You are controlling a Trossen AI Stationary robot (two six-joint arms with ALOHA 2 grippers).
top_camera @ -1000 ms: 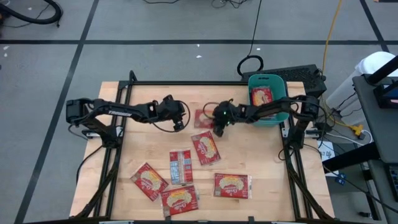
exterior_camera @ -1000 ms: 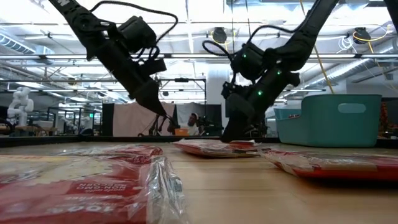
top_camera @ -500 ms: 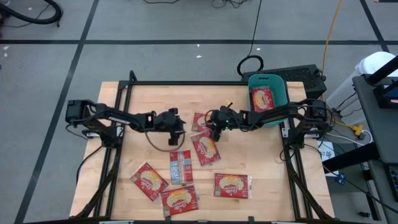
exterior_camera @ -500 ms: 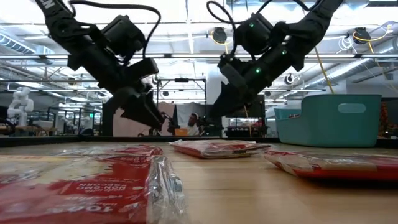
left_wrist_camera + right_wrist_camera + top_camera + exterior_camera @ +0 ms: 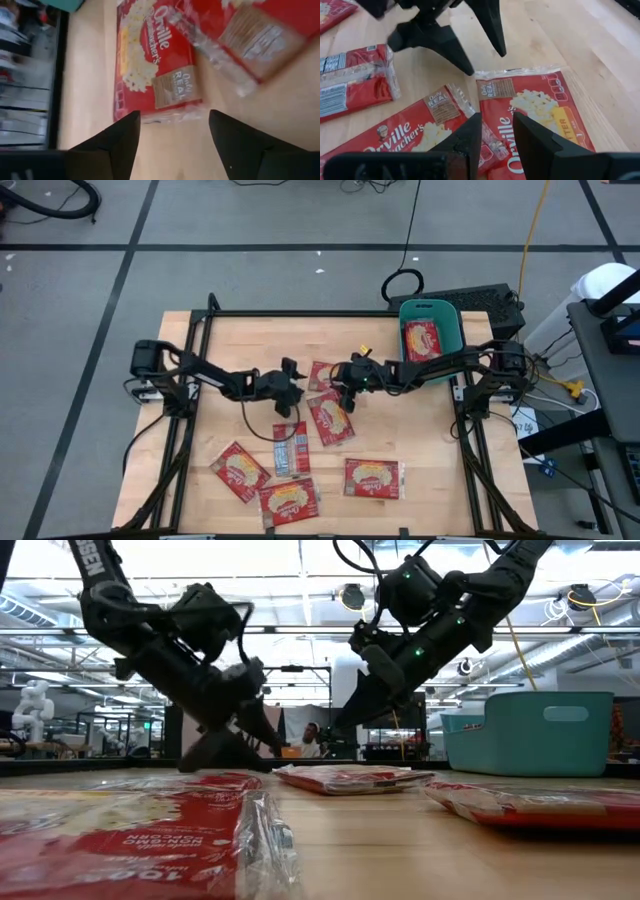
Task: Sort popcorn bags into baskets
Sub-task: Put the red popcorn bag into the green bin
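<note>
Beside the teal basket (image 5: 431, 340), which holds one popcorn bag (image 5: 421, 336), both end effectors meet over a red packet (image 5: 322, 375) lettered "Orville Redenbacher's". Left end effector (image 5: 296, 385) fingers spread, empty; right end effector (image 5: 348, 387) open, gripping nothing. A second packet (image 5: 331, 418) overlaps it. Fine print stays unreadable on the desk (image 5: 230, 345).

The popcorn bags (image 5: 372, 478) were red with a yellow-cream popcorn picture and white lettering; one packet (image 5: 290, 448) showed a red and grey-silver side with small print; a brown label patch (image 5: 495, 88) marked each bag's corner; the basket (image 5: 449, 319) was teal, with one red bag (image 5: 421, 337) inside; the table (image 5: 240, 340) was pale wood with a black frame; both arms and their fingers (image 5: 458, 143) were dark.
</note>
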